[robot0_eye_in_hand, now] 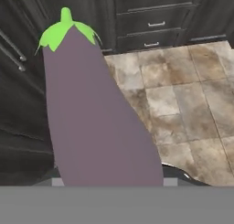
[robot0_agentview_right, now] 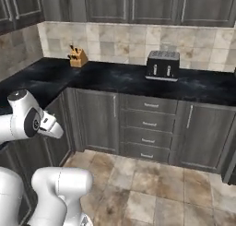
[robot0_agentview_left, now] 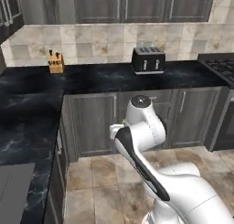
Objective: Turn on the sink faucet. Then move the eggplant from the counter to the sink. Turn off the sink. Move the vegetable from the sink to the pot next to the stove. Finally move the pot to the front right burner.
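The pale purple eggplant [robot0_eye_in_hand: 96, 122] with its green cap looms large in the hand view. It hangs over the tiled floor in front of dark cabinets. My gripper [robot0_eye_in_hand: 113, 182] is shut on its lower end, the fingertips [robot0_eye_in_hand: 169, 182] just peeking out at either side. In the left base view my arm is folded over the floor beside the black counter [robot0_agentview_left: 27, 109]. A grey corner of the sink [robot0_agentview_left: 13, 191] shows at the lower left, and the stove [robot0_agentview_left: 220, 65] at the far right. The faucet and the pot are out of view.
A black toaster [robot0_agentview_left: 148, 60] and a wooden knife block [robot0_agentview_left: 56, 62] stand on the back counter against the tiled wall. Dark cabinets and drawers [robot0_agentview_right: 148, 123] line the floor's far side. The counter turns a corner on my left.
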Motion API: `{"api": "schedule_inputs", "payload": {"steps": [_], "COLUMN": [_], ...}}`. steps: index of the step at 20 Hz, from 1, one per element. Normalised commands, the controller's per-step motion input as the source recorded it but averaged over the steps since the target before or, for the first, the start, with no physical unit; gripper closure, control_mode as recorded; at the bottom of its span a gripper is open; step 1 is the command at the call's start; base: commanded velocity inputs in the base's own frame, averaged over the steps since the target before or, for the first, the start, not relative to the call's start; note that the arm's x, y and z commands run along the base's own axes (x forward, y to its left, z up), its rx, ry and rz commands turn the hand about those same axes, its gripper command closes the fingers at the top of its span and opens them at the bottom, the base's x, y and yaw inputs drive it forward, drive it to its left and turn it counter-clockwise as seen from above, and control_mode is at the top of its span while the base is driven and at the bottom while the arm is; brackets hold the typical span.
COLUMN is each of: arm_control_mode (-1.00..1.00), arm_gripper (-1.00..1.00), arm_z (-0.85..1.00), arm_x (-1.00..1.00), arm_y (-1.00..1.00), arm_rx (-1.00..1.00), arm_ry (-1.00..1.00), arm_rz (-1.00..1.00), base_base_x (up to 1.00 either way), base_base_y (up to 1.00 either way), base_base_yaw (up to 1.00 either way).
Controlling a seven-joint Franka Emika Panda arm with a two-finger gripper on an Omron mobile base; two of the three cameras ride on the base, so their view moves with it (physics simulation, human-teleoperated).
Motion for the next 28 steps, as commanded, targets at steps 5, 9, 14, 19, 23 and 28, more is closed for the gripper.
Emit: {"api": "schedule_inputs", "payload": {"steps": [5,9,14,19,23,28], "arm_control_mode": [1.0,1.0,1.0,1.0,1.0,1.0], "arm_gripper": [1.0,1.0,1.0,1.0,1.0,1.0], "arm_z": [0.0,0.0,0.0,0.0,0.0,0.0], "arm_x": [0.0,0.0,0.0,0.0,0.0,0.0], "arm_y": [0.0,0.0,0.0,0.0,0.0,0.0], "arm_rx": [0.0,0.0,0.0,0.0,0.0,0.0], "arm_ry": [0.0,0.0,0.0,0.0,0.0,0.0], "arm_rz": [0.0,0.0,0.0,0.0,0.0,0.0], "base_base_x": [0.01,0.17,0.39,0.44,0.45,0.49], "base_base_y": [-0.08,-0.43,-0.84,-0.83,-0.75,-0.71], "base_base_yaw": [-0.59,-0.46,-0.21,-0.14,-0.12,-0.04]}}
